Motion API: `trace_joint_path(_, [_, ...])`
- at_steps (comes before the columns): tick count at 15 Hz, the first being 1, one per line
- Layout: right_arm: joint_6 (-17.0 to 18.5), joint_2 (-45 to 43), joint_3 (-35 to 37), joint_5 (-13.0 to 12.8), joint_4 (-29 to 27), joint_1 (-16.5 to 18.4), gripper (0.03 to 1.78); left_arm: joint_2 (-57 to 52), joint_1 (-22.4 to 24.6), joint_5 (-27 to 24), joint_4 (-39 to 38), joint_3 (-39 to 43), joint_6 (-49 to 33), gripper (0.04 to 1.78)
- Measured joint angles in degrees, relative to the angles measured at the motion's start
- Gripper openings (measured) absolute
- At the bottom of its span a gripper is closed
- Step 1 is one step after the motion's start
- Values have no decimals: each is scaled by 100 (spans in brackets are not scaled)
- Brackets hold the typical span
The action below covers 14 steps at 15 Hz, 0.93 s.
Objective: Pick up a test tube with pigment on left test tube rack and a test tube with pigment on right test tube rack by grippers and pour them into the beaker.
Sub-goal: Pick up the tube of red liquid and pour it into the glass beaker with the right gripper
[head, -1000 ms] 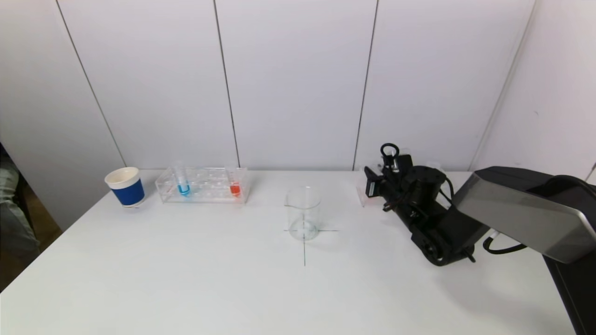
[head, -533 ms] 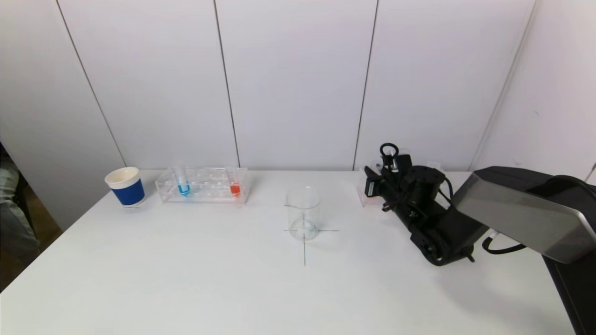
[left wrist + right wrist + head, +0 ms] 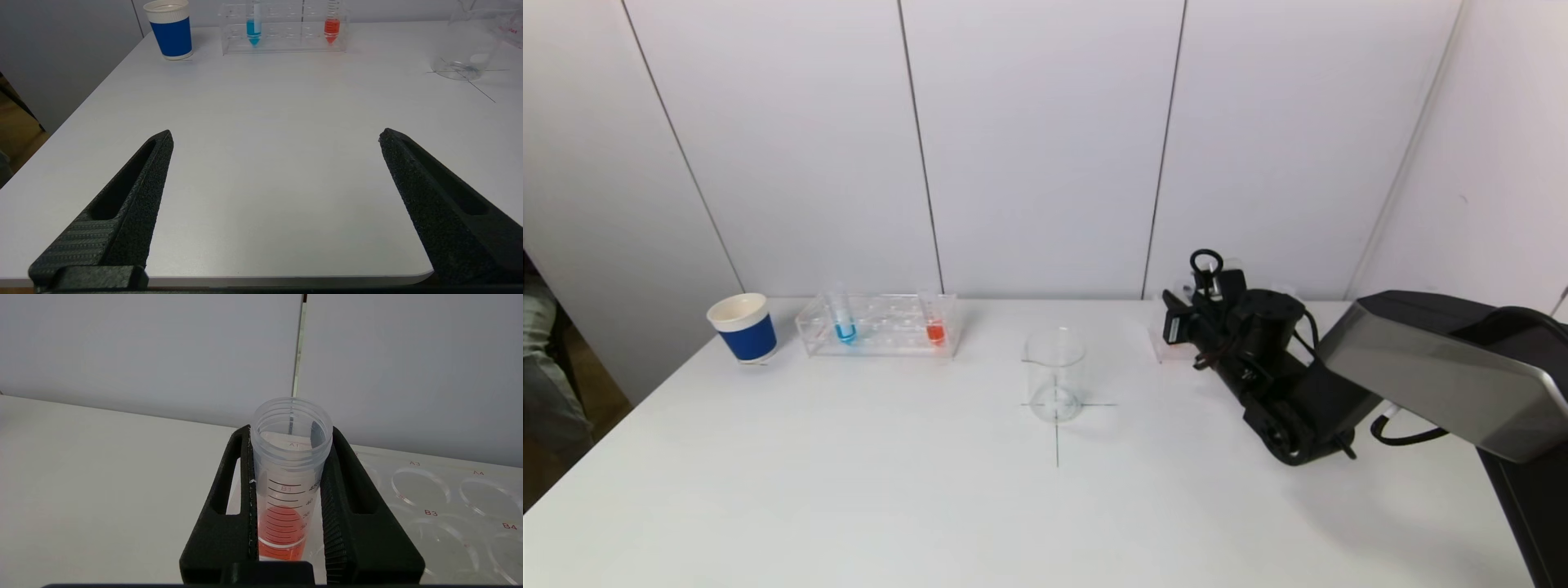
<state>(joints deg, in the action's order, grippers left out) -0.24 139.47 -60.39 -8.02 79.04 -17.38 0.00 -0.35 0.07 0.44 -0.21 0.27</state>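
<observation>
My right gripper [image 3: 291, 433] is shut on a clear graduated test tube [image 3: 291, 465] with orange-red pigment, over the left end of the clear right rack [image 3: 449, 506]. The tube's lower end is hidden behind the gripper. In the head view the right gripper [image 3: 1205, 286] is at the back right, over that rack [image 3: 1164, 349]. The left rack [image 3: 878, 327] holds a blue tube [image 3: 843, 328] and a red tube [image 3: 935, 330]. The empty glass beaker [image 3: 1055, 374] stands at mid table. My left gripper [image 3: 276, 136] is open and empty above the table's near edge.
A blue paper cup [image 3: 743, 327] stands left of the left rack; it also shows in the left wrist view [image 3: 171, 28]. The right arm's body [image 3: 1298, 400] lies over the table right of the beaker. A wall runs close behind both racks.
The right gripper has just closed on the tube. Nothing else has moved.
</observation>
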Motion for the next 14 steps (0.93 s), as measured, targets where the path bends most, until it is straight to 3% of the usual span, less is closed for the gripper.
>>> trace_joint_path(14, [-232, -916, -16, 1, -597, 57, 49, 0, 0, 0, 0, 0, 0, 176])
